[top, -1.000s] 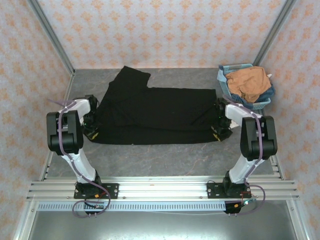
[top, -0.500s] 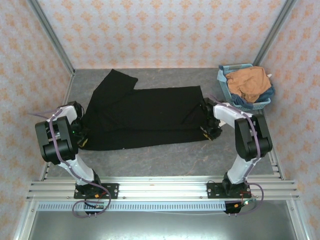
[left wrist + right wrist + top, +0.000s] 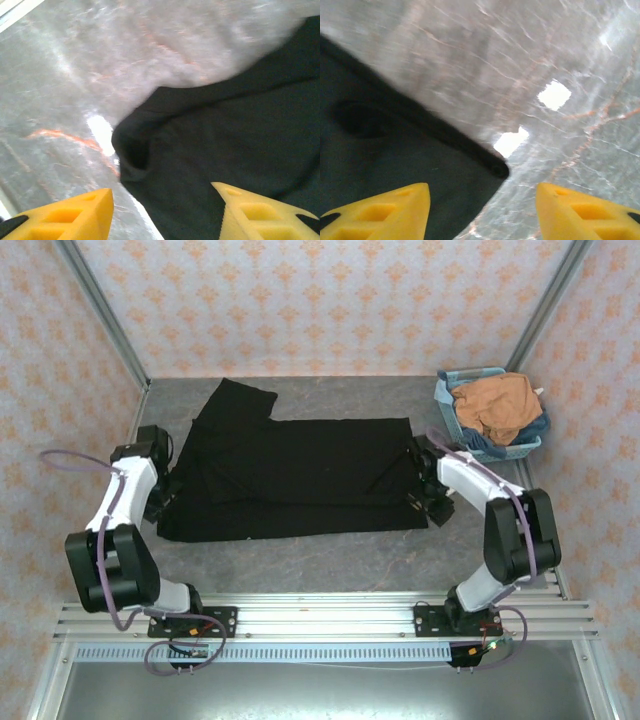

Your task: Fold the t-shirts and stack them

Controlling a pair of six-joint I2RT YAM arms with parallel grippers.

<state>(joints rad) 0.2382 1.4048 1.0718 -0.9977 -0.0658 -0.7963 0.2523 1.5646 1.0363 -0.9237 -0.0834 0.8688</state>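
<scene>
While the left gripper (image 3: 165, 200) hung with yellow fingers (image 3: 75, 215) spread wide and empty over the left edge of the large black cloth t-shirt (image 3: 240, 130), the right gripper (image 3: 482, 200), equally wide, hung over its right corner. Lying partly folded on the grey stone-patterned table (image 3: 330, 555) between them, the shirt looked limp and light, best pinched through both layers at its end corners.

big t-shirt (image 3: 300, 475): black | other t-shirt (image 3: 497, 405): orange-tan | basket (image 3: 445, 410): light blue | table (image 3: 330, 560): streaky grey | walls (image 3: 320, 300): pink, orange flowers
</scene>
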